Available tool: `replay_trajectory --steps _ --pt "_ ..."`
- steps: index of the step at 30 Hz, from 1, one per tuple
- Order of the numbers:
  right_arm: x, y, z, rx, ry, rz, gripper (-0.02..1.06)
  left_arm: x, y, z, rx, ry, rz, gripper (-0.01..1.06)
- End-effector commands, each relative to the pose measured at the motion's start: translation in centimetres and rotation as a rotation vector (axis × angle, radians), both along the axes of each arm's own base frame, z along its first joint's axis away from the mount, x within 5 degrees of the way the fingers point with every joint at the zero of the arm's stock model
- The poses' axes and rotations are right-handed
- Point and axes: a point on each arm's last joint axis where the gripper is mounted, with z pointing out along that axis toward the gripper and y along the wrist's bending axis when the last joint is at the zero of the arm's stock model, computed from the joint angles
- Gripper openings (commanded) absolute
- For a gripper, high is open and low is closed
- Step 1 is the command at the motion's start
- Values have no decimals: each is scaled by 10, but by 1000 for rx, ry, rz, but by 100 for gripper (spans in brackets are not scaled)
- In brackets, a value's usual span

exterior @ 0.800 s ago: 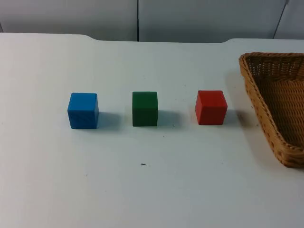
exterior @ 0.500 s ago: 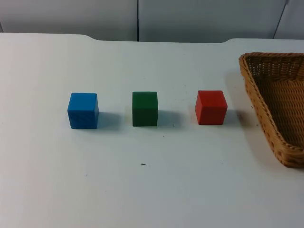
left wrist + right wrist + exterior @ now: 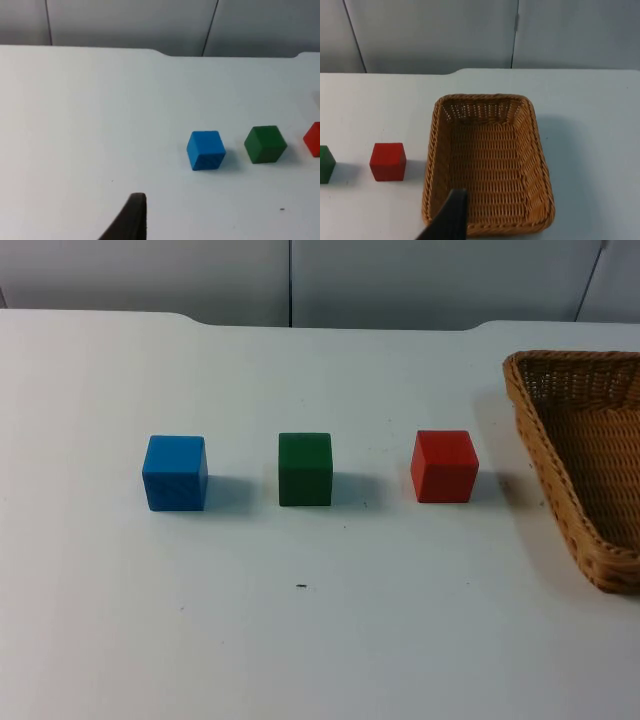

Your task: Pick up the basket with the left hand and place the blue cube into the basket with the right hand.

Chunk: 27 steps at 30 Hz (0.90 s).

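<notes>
Left gripper (image 3: 131, 220) hangs over bare white table (image 3: 320, 640) to the near left of the blue cube (image 3: 176, 472), and right gripper (image 3: 451, 216) hangs above the near rim of the wicker basket (image 3: 570, 357); whether either is spread or pressed together cannot be told, and neither is seen touching anything. The table runs back to a grey partition wall (image 3: 400, 280). On it the blue cube, green cube (image 3: 305, 469) and red cube (image 3: 444, 466) stand in a row from left to right, each apart from the next, with the basket resting at the far right beside the red cube.
</notes>
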Motion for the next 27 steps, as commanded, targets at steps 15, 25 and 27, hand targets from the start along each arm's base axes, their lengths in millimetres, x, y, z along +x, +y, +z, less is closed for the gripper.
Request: replay_trajectory --steps 15,25,27 --pt "48 0 33 -44 -23 12 104 100 -25 12 -184 125 -296 105" --pt "74 3 29 -37 34 51 104 175 -39 -23 -384 231 -460 105" --pt "77 3 28 -38 44 57 104 181 -39 -30 -390 255 -463 105"
